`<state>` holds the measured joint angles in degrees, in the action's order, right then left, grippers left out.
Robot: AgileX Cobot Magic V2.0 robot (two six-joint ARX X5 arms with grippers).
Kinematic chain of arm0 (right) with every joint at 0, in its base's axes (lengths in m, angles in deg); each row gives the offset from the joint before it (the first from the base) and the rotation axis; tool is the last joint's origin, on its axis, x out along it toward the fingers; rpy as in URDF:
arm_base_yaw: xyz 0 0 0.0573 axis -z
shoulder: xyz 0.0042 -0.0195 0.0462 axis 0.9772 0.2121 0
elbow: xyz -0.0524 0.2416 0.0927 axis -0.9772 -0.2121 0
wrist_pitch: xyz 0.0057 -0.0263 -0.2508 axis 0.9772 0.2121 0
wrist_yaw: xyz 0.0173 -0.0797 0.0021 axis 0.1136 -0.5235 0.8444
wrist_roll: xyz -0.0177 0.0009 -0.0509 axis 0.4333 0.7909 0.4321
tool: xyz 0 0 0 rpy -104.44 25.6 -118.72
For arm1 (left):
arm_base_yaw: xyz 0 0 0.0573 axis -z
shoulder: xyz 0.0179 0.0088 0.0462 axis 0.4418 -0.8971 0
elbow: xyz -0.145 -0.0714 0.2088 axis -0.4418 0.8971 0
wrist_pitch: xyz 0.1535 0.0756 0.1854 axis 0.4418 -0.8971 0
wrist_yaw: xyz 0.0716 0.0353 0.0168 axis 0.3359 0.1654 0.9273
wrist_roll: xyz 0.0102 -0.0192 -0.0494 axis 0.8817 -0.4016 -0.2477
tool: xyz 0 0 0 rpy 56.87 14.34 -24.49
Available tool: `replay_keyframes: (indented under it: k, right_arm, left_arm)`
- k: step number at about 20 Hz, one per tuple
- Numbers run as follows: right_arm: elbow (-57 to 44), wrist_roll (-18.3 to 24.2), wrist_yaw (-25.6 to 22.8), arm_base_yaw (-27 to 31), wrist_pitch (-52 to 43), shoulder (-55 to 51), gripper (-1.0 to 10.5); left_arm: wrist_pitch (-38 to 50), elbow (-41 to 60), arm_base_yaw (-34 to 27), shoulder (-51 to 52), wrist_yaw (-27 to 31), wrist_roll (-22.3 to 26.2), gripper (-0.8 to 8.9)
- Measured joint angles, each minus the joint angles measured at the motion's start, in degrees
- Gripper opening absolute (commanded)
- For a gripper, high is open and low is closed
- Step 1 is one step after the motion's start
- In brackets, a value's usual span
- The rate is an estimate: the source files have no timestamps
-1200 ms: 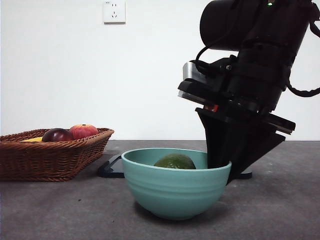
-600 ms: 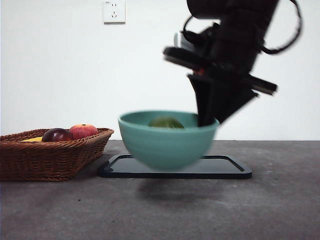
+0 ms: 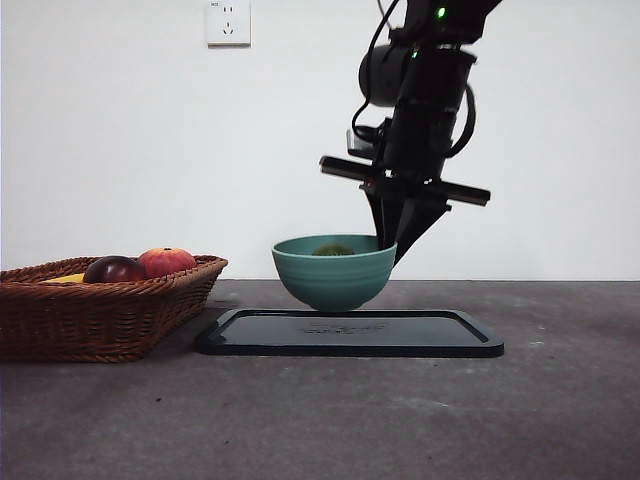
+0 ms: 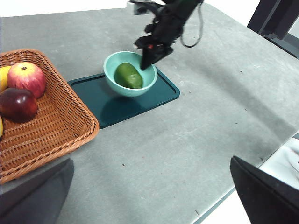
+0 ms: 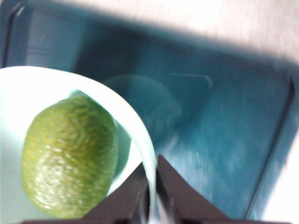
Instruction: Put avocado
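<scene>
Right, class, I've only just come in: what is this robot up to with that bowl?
The right gripper is shut on the rim of the teal bowl, with the avocado lying inside it. The bowl is over the dark tray; it hangs just above the tray. The wicker basket beside the tray holds other fruit. The left gripper waits back from the scene, open and holding nothing.

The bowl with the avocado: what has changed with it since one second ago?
The right gripper, shut on the bowl rim, lifted it off the table near the camera and carried it back over the dark tray. The avocado stayed inside. The basket of fruit did not move.
</scene>
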<state>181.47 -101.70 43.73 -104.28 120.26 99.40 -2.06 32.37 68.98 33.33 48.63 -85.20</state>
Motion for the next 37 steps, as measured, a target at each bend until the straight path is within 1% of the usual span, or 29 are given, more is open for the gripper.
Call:
replay_keyframes:
  k: [4, 7, 8, 9, 10, 11, 13, 15, 17, 18, 19, 20, 22, 24, 25, 28, 30, 32, 34, 37]
  right_arm:
    - [1.11, -0.02, 0.09, 1.05, -0.44, 2.82, 0.1]
    - [1.11, -0.02, 1.95, 1.18, -0.66, 4.24, 0.2]
    - [1.11, 0.09, 2.67, 1.2, -0.63, 4.24, 0.9]
    - [1.11, 0.74, 3.85, 1.22, -0.42, 4.24, 1.9]
    - [1.11, 1.2, 4.26, 1.18, -0.24, 4.24, 3.2]
    - [1.14, 1.36, 4.2, 1.18, -0.48, 4.24, 4.2]
    - [2.19, 1.33, 4.15, 1.53, 0.52, 4.24, 4.3]
    - [6.25, 1.73, 2.45, 2.21, 5.79, 4.17, 4.7]
    - [9.92, 3.17, -0.33, 2.34, 10.73, 2.4, 5.3]
    - [10.36, 3.8, -1.22, 2.43, 12.26, -0.37, 5.6]
    - [10.47, 4.17, -1.75, 2.38, 13.66, -3.89, 5.6]
    - [10.73, 4.42, -3.32, 2.1, 15.15, -7.23, 5.6]
    - [10.75, 5.49, -8.15, 1.77, 20.06, -13.07, 5.6]
    - [10.71, 5.86, -11.98, 1.77, 21.84, -17.51, 5.6]
    - [10.47, 6.05, -13.11, 1.77, 21.86, -19.67, 5.6]
    - [6.32, 6.1, -13.57, 1.57, 21.86, -28.94, 5.6]
    - [0.55, 6.1, -13.75, 0.52, 21.86, -36.44, 5.6]
    - [-7.37, 6.1, -14.78, -0.63, 21.75, -43.76, 5.6]
    - [-17.22, 6.12, -14.8, -2.27, 20.98, -52.11, 5.6]
    - [-30.73, 6.21, -14.75, -4.33, 13.81, -67.23, 5.6]
  left_arm:
    - [0.0, 0.02, 0.0, -0.02, 0.0, 0.0, 6.2]
    - [0.0, 0.02, 0.0, 0.0, 0.0, 0.0, 6.2]
    - [0.0, 0.02, 0.0, 0.0, 0.0, 0.0, 6.2]
    - [0.0, 0.02, 0.0, 0.0, 0.0, 0.0, 6.2]
    - [0.0, 0.02, 0.0, 0.0, 0.0, 0.0, 6.2]
    - [0.0, 0.02, 0.0, 0.0, 0.0, 0.0, 6.2]
    - [0.0, 0.02, 0.0, 0.0, 0.0, 0.0, 6.2]
    - [0.0, 0.02, 0.0, 0.0, 0.0, 0.0, 6.2]
    - [-0.02, 0.02, 0.0, 0.0, 0.0, 0.0, 6.2]
    - [0.0, 0.02, 0.0, 0.0, 0.0, 0.0, 6.2]
    - [0.0, 0.02, 0.0, 0.0, 0.0, 0.0, 6.2]
    - [0.0, 0.02, 0.0, 0.0, 0.0, 0.0, 6.2]
    - [0.0, 0.02, 0.0, 0.0, 0.02, 0.0, 6.2]
    - [0.0, 0.02, 0.0, 0.0, 0.0, 0.0, 6.2]
    - [0.0, 0.02, 0.0, 0.0, 0.02, 0.0, 6.2]
    - [0.02, 0.02, 0.0, 0.0, 0.0, 0.0, 6.2]
    - [0.02, 0.02, 0.0, 0.0, 0.0, 0.0, 6.2]
    - [0.02, 0.02, 0.0, 0.0, 0.0, 0.0, 6.2]
    - [0.0, 0.02, 0.0, 0.0, 0.0, 0.0, 6.2]
    - [0.0, 0.02, 0.0, 0.0, 0.0, 0.0, 6.2]
